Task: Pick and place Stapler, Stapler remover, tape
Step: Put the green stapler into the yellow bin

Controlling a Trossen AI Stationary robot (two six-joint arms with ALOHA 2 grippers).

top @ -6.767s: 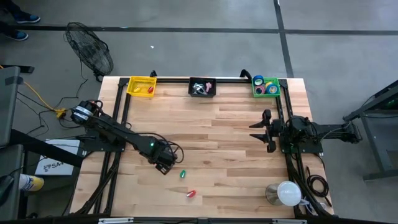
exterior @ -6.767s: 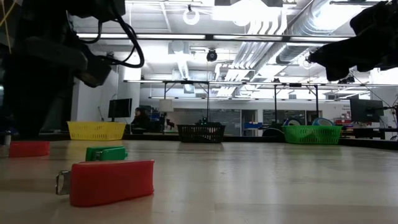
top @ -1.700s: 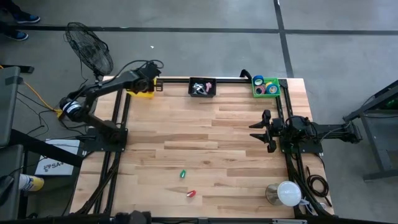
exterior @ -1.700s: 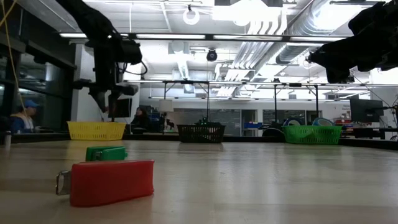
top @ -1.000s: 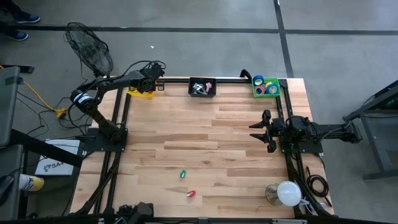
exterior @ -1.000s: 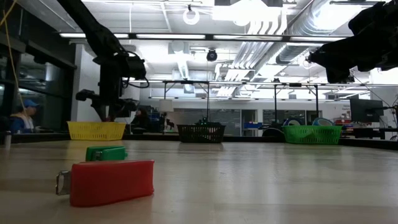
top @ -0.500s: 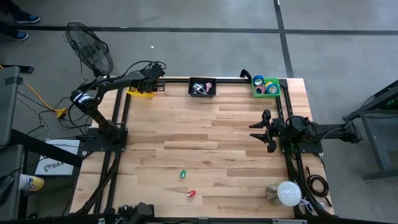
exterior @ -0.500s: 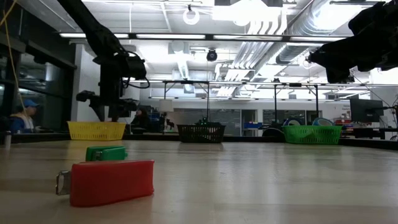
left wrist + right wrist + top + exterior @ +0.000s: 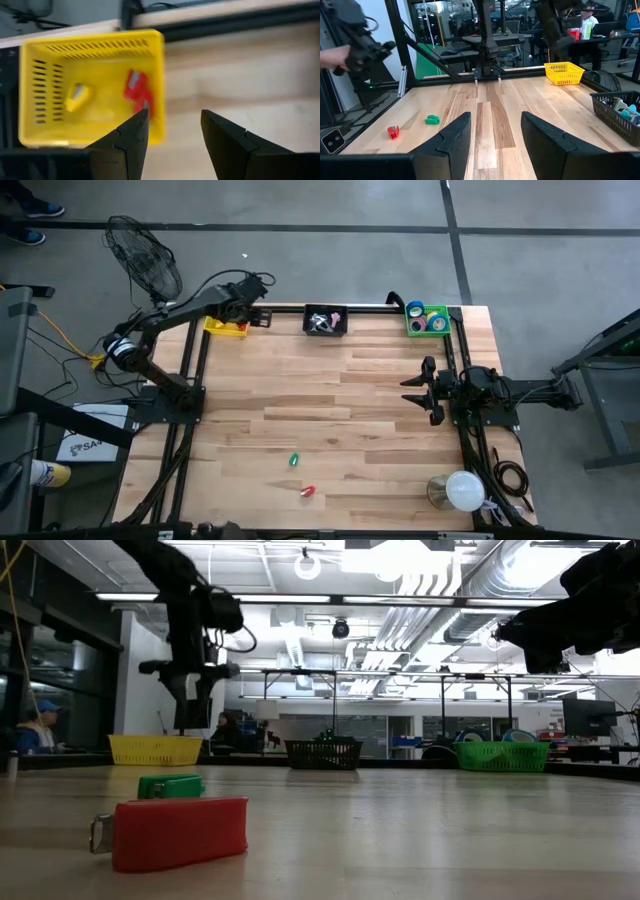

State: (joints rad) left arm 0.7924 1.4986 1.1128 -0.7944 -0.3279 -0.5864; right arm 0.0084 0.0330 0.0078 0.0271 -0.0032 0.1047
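A small red stapler (image 9: 307, 492) and a small green one (image 9: 294, 460) lie flat on the table near its near edge; both also show in the low view, red stapler (image 9: 175, 832) and green stapler (image 9: 170, 786). Tape rolls (image 9: 428, 317) sit in the green basket (image 9: 443, 330) at the far right. My left gripper (image 9: 175, 125) hangs open above the right-hand wall of the yellow basket (image 9: 35, 75), which holds red pieces (image 9: 137, 92) and a yellow piece (image 9: 77, 96). My right gripper (image 9: 492, 130) waits open at the table's right side.
A black basket (image 9: 325, 320) with small items stands at the far edge between the yellow basket (image 9: 222, 328) and the green one. A white round lamp (image 9: 463, 490) sits at the near right corner. Bare wood lies between the baskets and the staplers.
My left gripper has risen above the yellow basket and moved well toward the table's far edge, staying open. The staplers and my right arm have kept still.
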